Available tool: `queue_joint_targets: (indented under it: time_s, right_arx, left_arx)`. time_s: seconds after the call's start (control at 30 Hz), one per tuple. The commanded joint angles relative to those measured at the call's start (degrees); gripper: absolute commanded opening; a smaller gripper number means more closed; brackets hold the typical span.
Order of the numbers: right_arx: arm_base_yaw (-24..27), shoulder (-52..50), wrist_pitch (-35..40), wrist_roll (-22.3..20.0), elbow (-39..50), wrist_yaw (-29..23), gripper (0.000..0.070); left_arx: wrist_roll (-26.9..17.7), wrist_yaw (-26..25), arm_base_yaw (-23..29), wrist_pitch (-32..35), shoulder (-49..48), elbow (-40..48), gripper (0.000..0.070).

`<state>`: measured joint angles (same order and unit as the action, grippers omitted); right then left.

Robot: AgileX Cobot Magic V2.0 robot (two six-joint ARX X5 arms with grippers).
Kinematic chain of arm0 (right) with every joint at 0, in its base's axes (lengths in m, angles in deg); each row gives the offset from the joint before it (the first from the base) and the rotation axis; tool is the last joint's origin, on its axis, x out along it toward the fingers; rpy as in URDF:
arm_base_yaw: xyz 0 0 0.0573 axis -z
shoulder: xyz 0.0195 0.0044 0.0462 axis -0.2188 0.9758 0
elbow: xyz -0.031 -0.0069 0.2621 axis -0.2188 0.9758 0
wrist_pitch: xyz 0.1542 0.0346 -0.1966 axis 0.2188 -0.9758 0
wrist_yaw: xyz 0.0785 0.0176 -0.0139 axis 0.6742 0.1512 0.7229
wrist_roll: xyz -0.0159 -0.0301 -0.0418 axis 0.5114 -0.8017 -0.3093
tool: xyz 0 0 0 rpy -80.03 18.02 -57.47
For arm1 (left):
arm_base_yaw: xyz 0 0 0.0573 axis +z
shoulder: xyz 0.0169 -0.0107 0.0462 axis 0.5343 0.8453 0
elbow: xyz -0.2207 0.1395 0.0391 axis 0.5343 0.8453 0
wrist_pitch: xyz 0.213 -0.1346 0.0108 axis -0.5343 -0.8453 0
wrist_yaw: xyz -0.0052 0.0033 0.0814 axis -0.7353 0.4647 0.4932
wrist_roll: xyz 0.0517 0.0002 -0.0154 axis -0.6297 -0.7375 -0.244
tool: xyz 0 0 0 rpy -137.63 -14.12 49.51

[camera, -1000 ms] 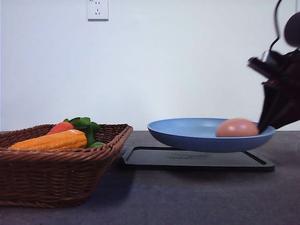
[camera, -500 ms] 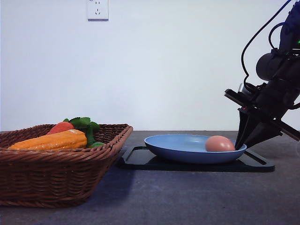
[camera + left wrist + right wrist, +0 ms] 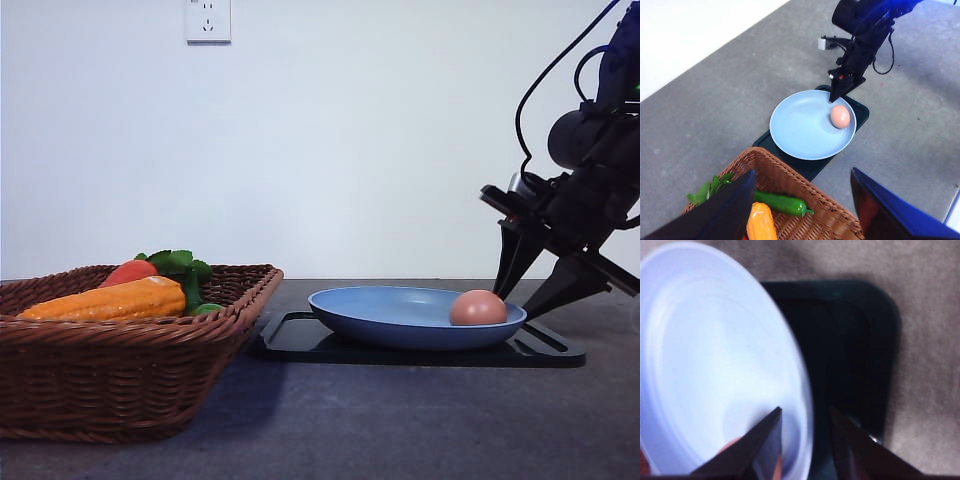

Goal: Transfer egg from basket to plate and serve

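One egg (image 3: 478, 308) lay in the plate (image 3: 390, 312), close to the rim on the right arm's side, and the plate sat on a black tray (image 3: 300, 340) on the grey counter (image 3: 400, 420). In the left wrist view the egg (image 3: 840, 116) showed tan against the pale blue plate (image 3: 800, 130), with the tray (image 3: 861, 109) poking out beyond the rim.

The right gripper (image 3: 545, 290) was at the plate's edge with its fingers (image 3: 512, 262) spread apart, holding nothing; one fingertip came down on each side of the rim. The right wrist view showed the same straddle: one finger (image 3: 757, 450) over the plate (image 3: 715, 355) and the other over the tray (image 3: 855, 340), with a blurred sliver of egg (image 3: 730, 447) beside the inner one.

The basket (image 3: 120, 370) stood on the counter to the left of the tray, just beside it, with a corn cob (image 3: 105, 298), a carrot (image 3: 130, 272) and green leaves (image 3: 180, 262) inside. From the left wrist, the basket (image 3: 805, 192) also held a green pepper (image 3: 782, 202).

The left gripper (image 3: 800, 210) hovered above the basket, its two dark fingers (image 3: 720, 212) wide apart and empty.
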<state>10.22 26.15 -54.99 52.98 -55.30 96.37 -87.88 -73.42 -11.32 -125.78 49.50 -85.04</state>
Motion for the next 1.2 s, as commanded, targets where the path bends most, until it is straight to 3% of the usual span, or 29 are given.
queue_joint_targets:
  time_s: [0.0,0.13,0.23,0.3,0.43,0.57,0.73,0.93,1.17]
  right_arx:
    - [1.01,-0.94,-0.44,-0.91,-1.92,0.26,0.0188]
    - [3.27,-4.32,-3.36,-0.93,-3.47,0.26,0.017]
    - [4.13,-7.98,-5.78,-2.85,-3.47,0.04,0.0051]
    - [4.03,-10.41,-7.55,-4.35,-3.44,-0.29,0.0]
    - [1.88,-15.27,-10.74,-6.22,-3.4,-3.6,0.0]
    - [-2.83,-20.26,-13.08,-7.41,-2.5,-12.23,0.0]
    - [-8.98,-27.89,-10.72,-7.63,2.69,-22.27,0.0]
    - [-15.38,-39.6,1.78,-7.98,16.42,-27.49,0.0]
    - [-19.5,-52.91,19.5,-8.11,36.3,-27.53,0.0]
  left_arx:
    - [0.06,0.23,-0.03,0.49,1.45,-1.19,0.0337]
    - [-0.25,0.22,1.37,0.52,4.75,-1.18,0.0192]
    - [-0.38,0.2,2.88,0.53,8.32,-1.16,0.0045]
    - [-0.47,0.21,4.25,0.6,11.2,-1.14,0.0]
    - [0.03,0.2,7.73,1.94,16.53,-0.1,0.0]
    - [2.09,-0.28,12.27,5.2,18.71,3.86,0.0]
    - [4.92,-0.48,17.61,12.4,16.73,13.66,0.0]
    - [7.95,-0.48,21.39,24.66,7.37,29.74,0.0]
    - [14.64,-0.66,21.38,36.91,-9.6,46.8,0.0]
